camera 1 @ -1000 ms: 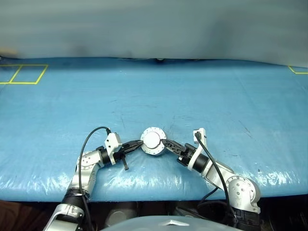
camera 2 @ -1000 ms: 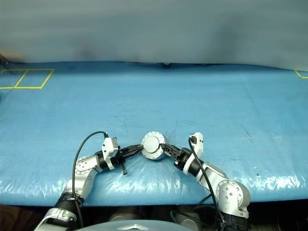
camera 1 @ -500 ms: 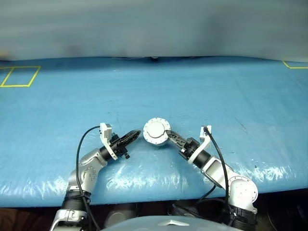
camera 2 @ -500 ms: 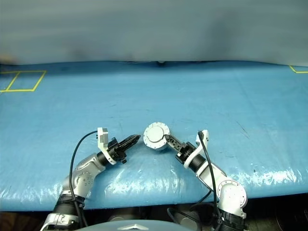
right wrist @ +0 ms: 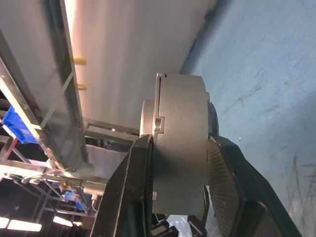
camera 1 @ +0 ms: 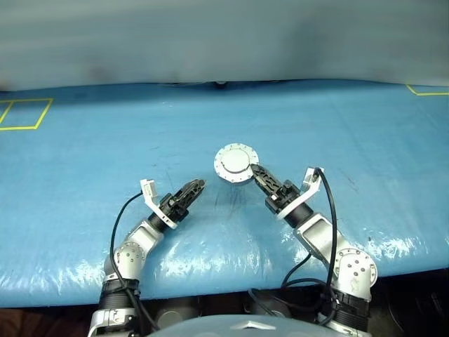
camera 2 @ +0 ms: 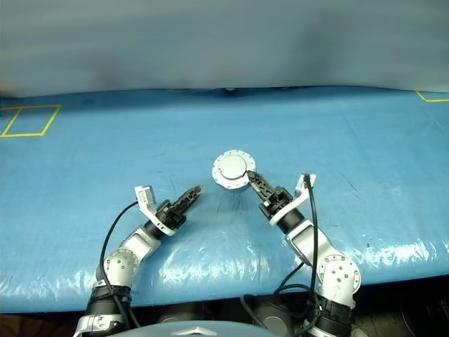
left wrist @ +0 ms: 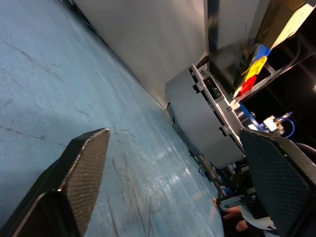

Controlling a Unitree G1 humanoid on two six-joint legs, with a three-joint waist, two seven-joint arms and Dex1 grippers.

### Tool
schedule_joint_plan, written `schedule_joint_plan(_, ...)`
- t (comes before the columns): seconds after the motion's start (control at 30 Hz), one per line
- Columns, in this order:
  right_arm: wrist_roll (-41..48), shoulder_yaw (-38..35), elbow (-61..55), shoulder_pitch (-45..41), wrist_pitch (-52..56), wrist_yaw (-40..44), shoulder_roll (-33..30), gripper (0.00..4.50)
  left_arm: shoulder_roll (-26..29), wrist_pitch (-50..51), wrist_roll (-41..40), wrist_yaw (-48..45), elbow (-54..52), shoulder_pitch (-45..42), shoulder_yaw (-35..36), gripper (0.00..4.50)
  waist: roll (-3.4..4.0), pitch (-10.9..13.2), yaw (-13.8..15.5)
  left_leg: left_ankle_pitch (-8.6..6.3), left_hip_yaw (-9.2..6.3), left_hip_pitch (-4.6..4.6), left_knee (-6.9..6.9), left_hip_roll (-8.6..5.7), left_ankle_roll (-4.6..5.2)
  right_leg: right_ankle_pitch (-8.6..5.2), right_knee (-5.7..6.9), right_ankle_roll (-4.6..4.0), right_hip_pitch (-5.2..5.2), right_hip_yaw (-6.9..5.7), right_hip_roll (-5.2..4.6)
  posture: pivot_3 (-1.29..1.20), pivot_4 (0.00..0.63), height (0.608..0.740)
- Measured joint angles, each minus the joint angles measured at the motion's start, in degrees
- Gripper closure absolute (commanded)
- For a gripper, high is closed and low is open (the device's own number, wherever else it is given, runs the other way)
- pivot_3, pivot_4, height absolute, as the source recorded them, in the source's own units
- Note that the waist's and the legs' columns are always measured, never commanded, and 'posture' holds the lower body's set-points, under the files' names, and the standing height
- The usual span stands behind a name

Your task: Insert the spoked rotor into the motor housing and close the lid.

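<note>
1. The motor housing is a round grey metal puck with its lid closed flat on top, the plain grey outer face turned up toward the head camera.
2. It sits in the tips of the right gripper, at the near right edge of the disc as seen from above.
3. In the right wrist view the housing stands on edge between the two black fingers, one against each flat face, so this gripper is clamped on it.
4. A step and a small notch show along the seam where lid meets body.
5. From that same view the housing looks lifted clear of the blue table, with bare blue surface beyond it.
6. The left gripper is to the left of the housing and a little nearer the robot, well apart from it, pointing up and toward it.
7. The left wrist view shows its fingers spread wide with nothing between them; it is released.
8. Yellow tape lines mark the far left corner of the table.
</note>
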Motion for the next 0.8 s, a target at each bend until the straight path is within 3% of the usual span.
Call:
schedule_joint_plan(0.23, 0.89, 5.17, 0.0, -0.29, 0.25, -0.15, -2.7, 3.34, -0.37, 10.47, -6.94, 3.46, -0.1, -2.22, 1.51, 0.03, 0.0, 0.0, 0.04, -0.01, 0.03, -0.01, 0.29, 0.02, 0.01, 0.01, 0.14, 0.0, 0.04, 0.02, 0.04, 0.0, 0.15, 0.74)
schedule_joint_plan(0.6, -0.43, 12.44, 0.09, 1.29, 1.14, 1.45, -6.04, 3.34, -3.36, 14.11, -9.0, 4.98, 1.2, -4.22, 1.53, 0.03, -0.01, 0.0, 0.17, -0.07, 0.17, -0.02, 0.79, 0.05, 0.11, 0.09, 0.19, 0.05, 0.1, 0.09, 0.08, 0.0, 0.15, 0.74)
schedule_joint_plan(0.7, -0.48, 12.49, 0.2, 1.3, 0.4, 1.48, -6.14, 3.34, -4.76, 13.5, -8.69, 5.52, 1.41, -4.21, 2.09, 0.59, -0.01, 0.0, 0.21, -0.08, 0.2, -0.02, 0.8, 0.05, 0.12, 0.1, 0.19, 0.06, 0.11, 0.12, 0.07, 0.0, 0.15, 0.74)
schedule_joint_plan(0.8, -0.18, 11.93, 0.68, 1.02, -0.44, 1.37, -5.84, 3.34, -6.67, 12.48, -8.88, 6.65, 1.71, -4.17, 3.11, 1.56, -0.02, -0.01, 0.19, -0.09, 0.26, -0.05, 0.8, 0.06, 0.14, 0.11, 0.19, 0.07, 0.12, 0.15, 0.07, 0.0, 0.15, 0.74)
